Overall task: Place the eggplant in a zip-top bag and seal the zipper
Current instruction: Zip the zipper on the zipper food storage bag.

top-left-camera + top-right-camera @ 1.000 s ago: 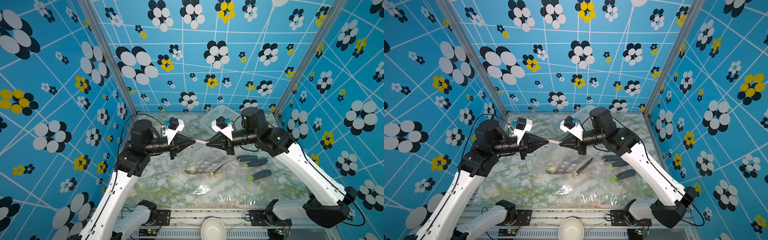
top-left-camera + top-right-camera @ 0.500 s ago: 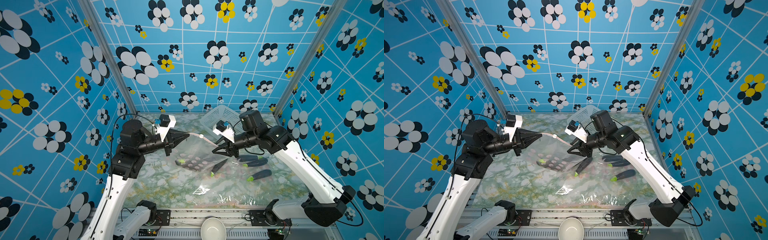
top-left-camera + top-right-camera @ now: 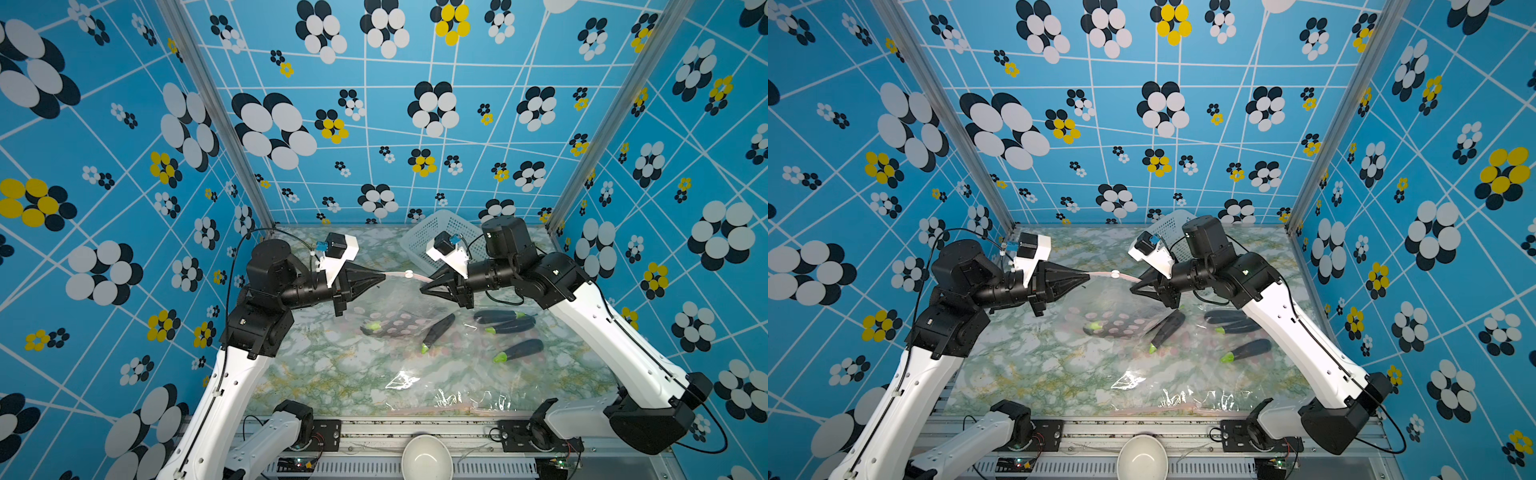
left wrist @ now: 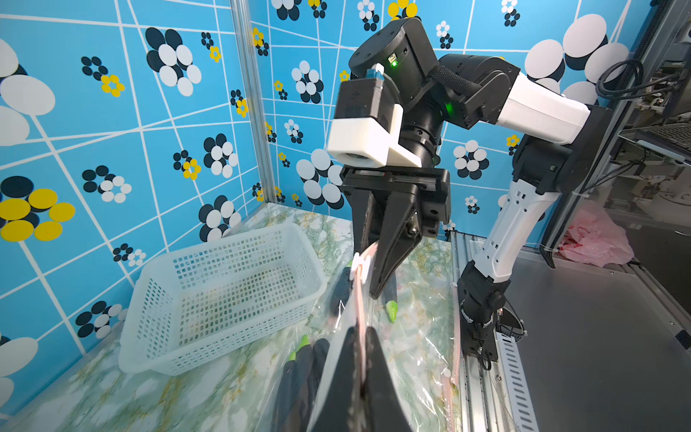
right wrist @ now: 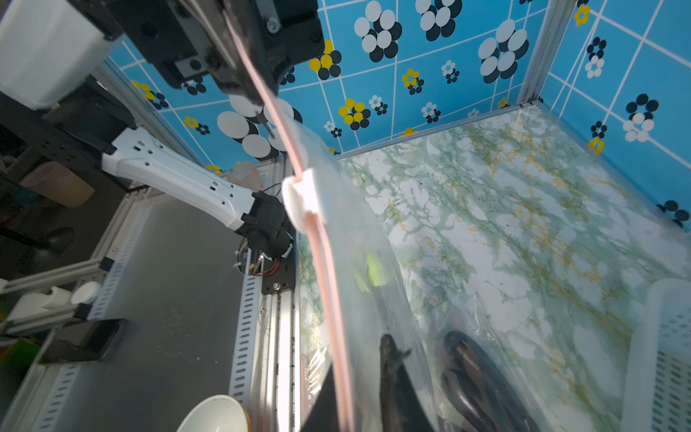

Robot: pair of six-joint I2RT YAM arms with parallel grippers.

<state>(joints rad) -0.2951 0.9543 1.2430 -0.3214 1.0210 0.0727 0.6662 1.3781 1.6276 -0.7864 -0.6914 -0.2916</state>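
Left wrist view: left tool [image 4: 361,333] pinched shut and right tool [image 3: 422,286] slightly open on the pink zipper strip [image 4: 359,306] spanning them end to end, white slider [image 4: 358,266] just off the right tool's tips, eggplant [image 3: 376,327] slung below inside the bag [image 3: 399,305].

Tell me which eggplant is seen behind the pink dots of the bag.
The eggplant farthest to the robot's left. Pink dots of the zip-top bag cover its dark body; the other eggplants show plain dark skin.
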